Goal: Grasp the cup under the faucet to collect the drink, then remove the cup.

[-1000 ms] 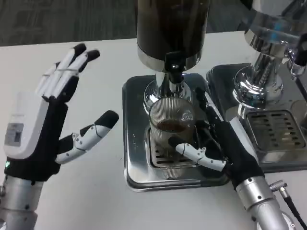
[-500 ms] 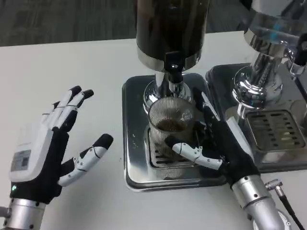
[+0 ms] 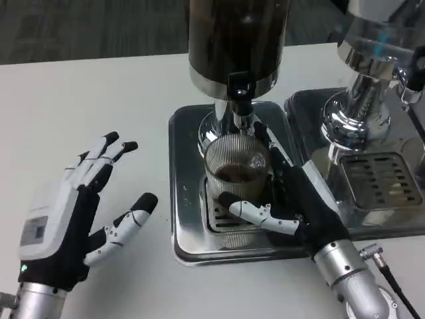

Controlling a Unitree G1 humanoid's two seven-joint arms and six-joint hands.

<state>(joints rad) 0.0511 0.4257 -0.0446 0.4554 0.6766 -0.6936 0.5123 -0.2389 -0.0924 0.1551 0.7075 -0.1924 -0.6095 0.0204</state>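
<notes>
Collection step, near its end. Cup (image 3: pixel 237 174) inside still-open right hand (image 3: pixel 302 206) — thumb across the front wall, fingers (image 3: pixel 269 143) round the far side; dark drink visible inside. Cup standing on the tray (image 3: pixel 189 226) grille directly below the faucet (image 3: pixel 240 100), just ahead of the right palm. Left hand (image 3: pixel 73 212) holding nothing, fingers spread, well apart to the cup's left above the table (image 3: pixel 86 100). Next move, by judgement — close the right hand's fingers on the cup, then remove it, kept upright to avoid spilling, clear of the faucet.
</notes>
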